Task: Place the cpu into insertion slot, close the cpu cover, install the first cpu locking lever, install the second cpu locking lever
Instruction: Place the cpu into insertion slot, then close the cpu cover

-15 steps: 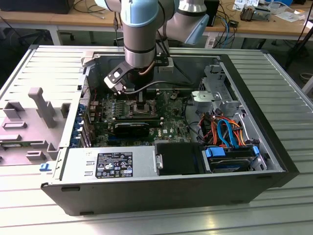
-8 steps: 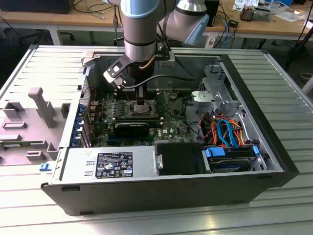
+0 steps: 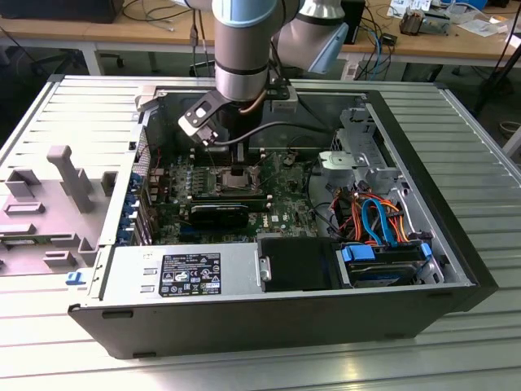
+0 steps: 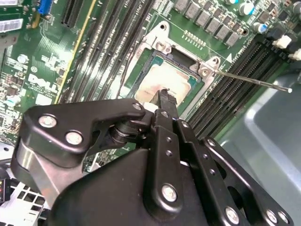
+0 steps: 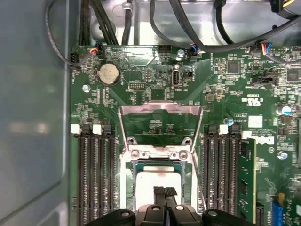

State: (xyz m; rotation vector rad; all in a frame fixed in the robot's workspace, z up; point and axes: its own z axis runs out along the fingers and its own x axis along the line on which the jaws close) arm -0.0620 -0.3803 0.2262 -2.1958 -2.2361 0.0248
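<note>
The cpu (image 5: pixel 157 175) lies flat in the insertion slot (image 5: pixel 126 175), its grey top also visible in the second wrist view (image 4: pixel 164 81). My gripper (image 5: pixel 164 191) hangs straight over the chip with its black fingers (image 4: pixel 162 100) shut together, tips at or just above the chip's top; contact is hard to judge. The cpu cover (image 5: pixel 160 109) stands flipped open beyond the socket, with green board showing through its cut-out. A thin locking lever (image 4: pixel 256 82) sticks out sideways from the socket, unlatched. In the exterior view my gripper (image 3: pixel 238 167) reaches down to the slot (image 3: pixel 232 182) in the open computer case.
Black memory slots (image 5: pixel 94 179) flank the socket on both sides. A round coin battery (image 5: pixel 109 73) and cable bundles (image 5: pixel 155 28) lie beyond the cover. The exterior view's right holds a drive cage (image 3: pixel 358 159) and orange and blue cables (image 3: pixel 378 216).
</note>
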